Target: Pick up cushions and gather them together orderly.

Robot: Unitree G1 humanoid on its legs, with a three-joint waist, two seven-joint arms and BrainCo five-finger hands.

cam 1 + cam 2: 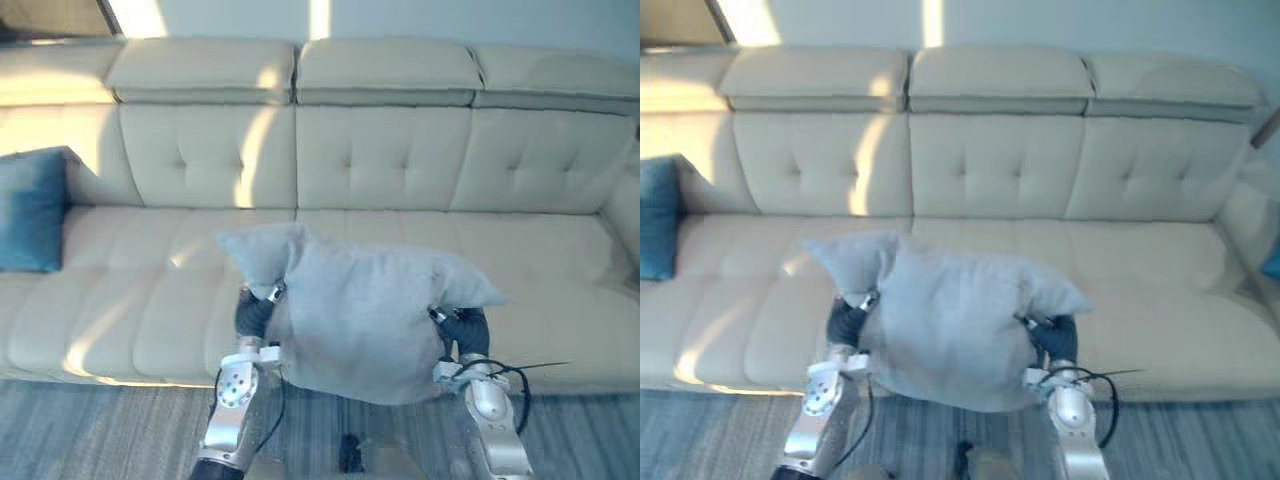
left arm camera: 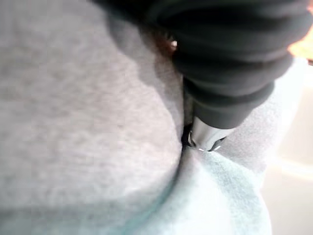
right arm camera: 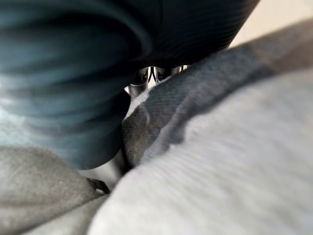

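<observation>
Straight ahead, from the left eye view: pale grey cushion held up in front of the seat edge of a cream sofa, pressed between left hand and right hand, 1 on each side. Blue cushion propped at the sofa's far left end, well apart.

From the right eye view: same 2-handed hold.

From the left wrist view: dark ribbed cover pushed into a fold of grey cloth; cannot tell whether clamped or flat.

From the right wrist view: dark cover behind a grey fold; cannot tell there either.

Looks like the carrying step, cushion up and not yet placed. Next probably calls for swinging it left and setting it just beside the blue one, edges lined up, without a slip.
</observation>
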